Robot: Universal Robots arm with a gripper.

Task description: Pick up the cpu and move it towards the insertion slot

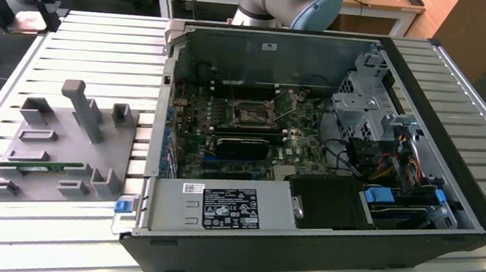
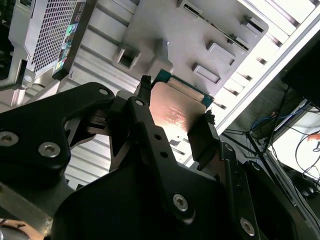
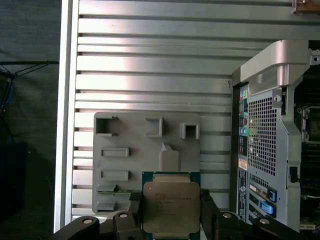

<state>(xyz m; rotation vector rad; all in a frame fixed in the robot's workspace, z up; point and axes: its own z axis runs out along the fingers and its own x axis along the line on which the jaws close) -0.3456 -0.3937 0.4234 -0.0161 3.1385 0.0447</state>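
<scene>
- We see the black gripper (image 3: 171,216) pinching the cpu (image 3: 171,205), its flat matte fingers (image 2: 199,140) pressed on two opposite edges.
- The cpu's square brushed-metal lid and thin green rim hang over the ribbed aluminium table (image 3: 150,65), near the grey moulded fixture (image 3: 125,150).
- The insertion slot (image 1: 249,113), a dark square in a silvery frame, lies well apart inside the open case (image 1: 303,253).

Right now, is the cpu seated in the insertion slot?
No, the end effector grips the cpu by its edges, outside the computer case.

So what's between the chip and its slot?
In the exterior view, bare table slats and the computer case's wall separate the cpu from the insertion slot.
</scene>
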